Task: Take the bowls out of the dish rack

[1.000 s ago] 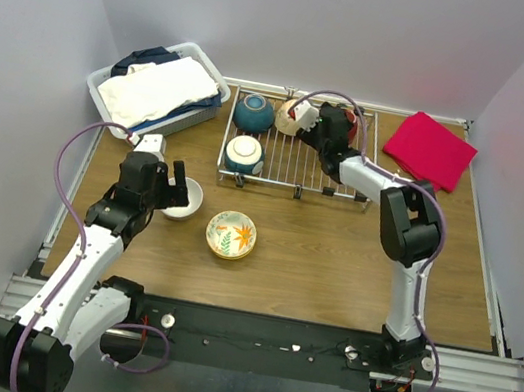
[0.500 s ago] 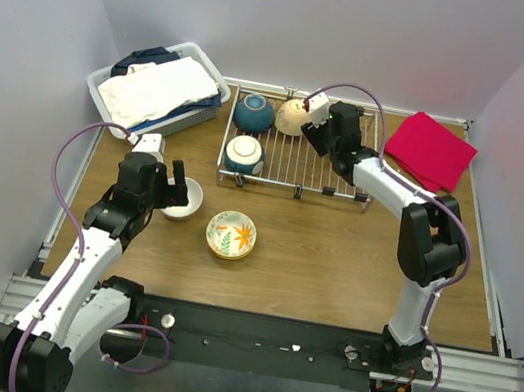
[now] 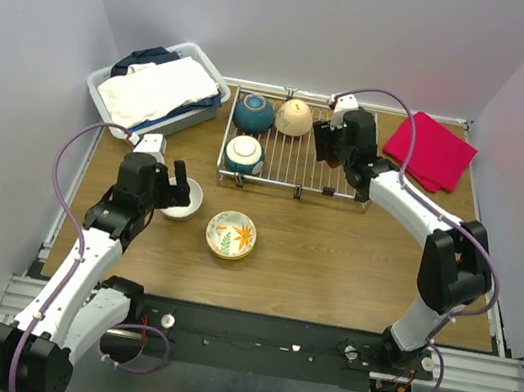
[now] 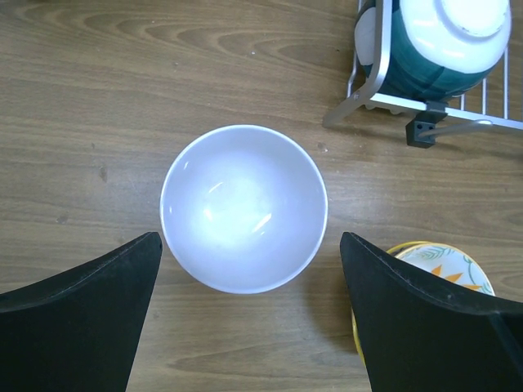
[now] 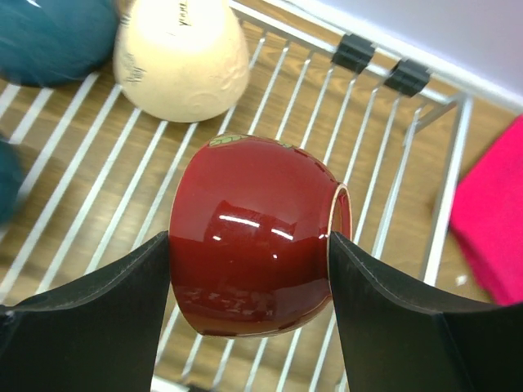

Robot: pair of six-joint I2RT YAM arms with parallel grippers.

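**A:** Rightward went the right gripper (image 5: 249, 238) over the last second. It sat against the cream bowl (image 3: 295, 117) then, and is now over the right half of the dish rack (image 3: 297, 170), so that bowl shows uncovered.

**B:** And the other one?

**A:** Unmoved. The left gripper (image 4: 249, 238) hangs over the white bowl (image 4: 243, 208) at the near left of the wood-grain table (image 3: 332, 259). Its jaws are spread less wide than the bowl and hold nothing. The bowl is smooth, glossy, upright and empty.

**B:** Beside it?

**A:** Just to its right stands the floral bowl (image 3: 231, 233), also upright, with orange and green on a pale glaze and a yellow rim.

**B:** Further back, the rack?

**A:** It's thin silver wire in a flat grid, with a low rim and small black clips. At its near left corner a teal bowl with a white foot (image 3: 245, 154) sits upside down. Behind that is a plain teal bowl (image 3: 254, 112), then the cream one, matte, inverted, with faint relief.

**B:** What has the right one got?

**A:** It holds the dark red bowl (image 5: 253, 204), which has a shiny glaze and a pale rim. The bowl is turned on its side with its mouth toward the red cloth (image 3: 431, 150). The jaws are pressed against its two flanks. I cannot tell whether it touches the wires below.

**B:** Beyond that?

**A:** The cloth lies folded at the far right. A white plastic basket (image 3: 98, 89) of white and dark fabric sits at the far left.
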